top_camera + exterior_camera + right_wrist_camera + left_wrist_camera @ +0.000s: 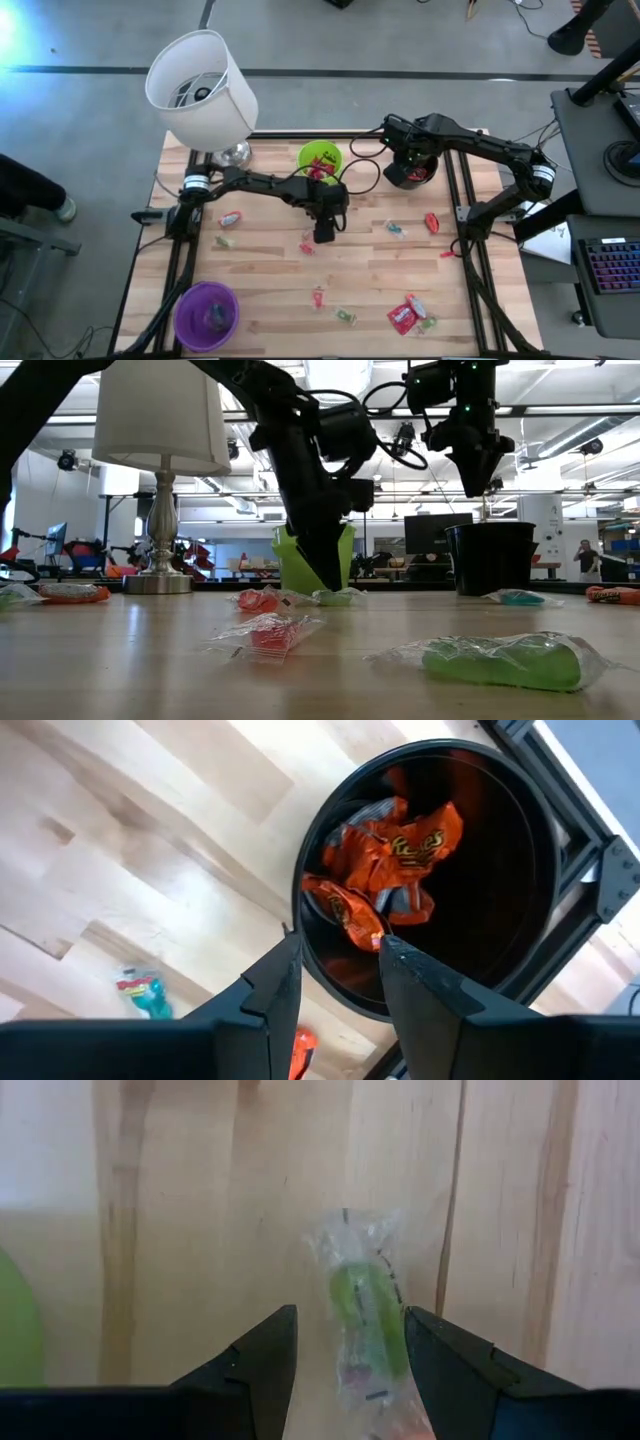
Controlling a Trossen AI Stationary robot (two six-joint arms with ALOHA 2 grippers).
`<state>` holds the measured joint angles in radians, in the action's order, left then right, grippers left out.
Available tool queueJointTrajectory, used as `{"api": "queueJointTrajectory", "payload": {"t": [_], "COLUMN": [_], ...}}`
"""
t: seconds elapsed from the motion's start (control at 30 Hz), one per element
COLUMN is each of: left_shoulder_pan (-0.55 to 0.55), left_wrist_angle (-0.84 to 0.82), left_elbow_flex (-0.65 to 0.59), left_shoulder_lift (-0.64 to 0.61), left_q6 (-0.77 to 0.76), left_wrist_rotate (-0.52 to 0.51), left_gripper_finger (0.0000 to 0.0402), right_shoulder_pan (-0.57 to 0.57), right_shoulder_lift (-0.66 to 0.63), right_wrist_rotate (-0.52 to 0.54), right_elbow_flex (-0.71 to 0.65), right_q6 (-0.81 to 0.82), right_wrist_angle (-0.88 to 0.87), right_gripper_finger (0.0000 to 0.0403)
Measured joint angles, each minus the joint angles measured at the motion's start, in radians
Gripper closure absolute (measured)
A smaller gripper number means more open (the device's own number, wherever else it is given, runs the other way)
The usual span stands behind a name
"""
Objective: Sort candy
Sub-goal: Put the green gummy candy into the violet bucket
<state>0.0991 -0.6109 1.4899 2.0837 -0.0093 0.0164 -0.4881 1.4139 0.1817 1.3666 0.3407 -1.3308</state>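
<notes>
Butcher-block table [270,290] planks carry scattered candy. Wrapper print is too blurred to read on the green clear-wrapped candy [362,1312], which lies flat between the spread fingers of the left gripper [345,1342], near the green cup [320,160]. Right gripper [338,975], fingers parted and empty, hangs over the black cup [520,870] of orange packets [400,855].

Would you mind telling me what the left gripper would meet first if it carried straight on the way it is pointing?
Most likely the green clear-wrapped candy lying between the open fingers of the left gripper, then the wooden table beneath it.
</notes>
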Motion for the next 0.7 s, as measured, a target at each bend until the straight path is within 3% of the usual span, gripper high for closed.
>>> {"api": "queueJointTrajectory", "payload": {"t": [0.4,0.7], "left_shoulder_pan": [0.005,0.009], "left_wrist_angle": [0.027,0.019], "left_elbow_flex": [0.003,0.002], "left_shoulder_lift": [0.046,0.035], "left_q6": [-0.003,0.000], "left_wrist_rotate": [0.029,0.054], "left_gripper_finger": [0.0247,0.0343], "right_shoulder_pan": [0.000,0.000], "right_shoulder_lift": [-0.007,-0.008], "right_wrist_rotate": [-0.006,-0.006], "right_elbow_flex": [0.019,0.020], "right_q6": [0.000,-0.001], "right_wrist_angle": [0.000,0.000], "right_gripper_finger": [0.0273,0.0273]}}
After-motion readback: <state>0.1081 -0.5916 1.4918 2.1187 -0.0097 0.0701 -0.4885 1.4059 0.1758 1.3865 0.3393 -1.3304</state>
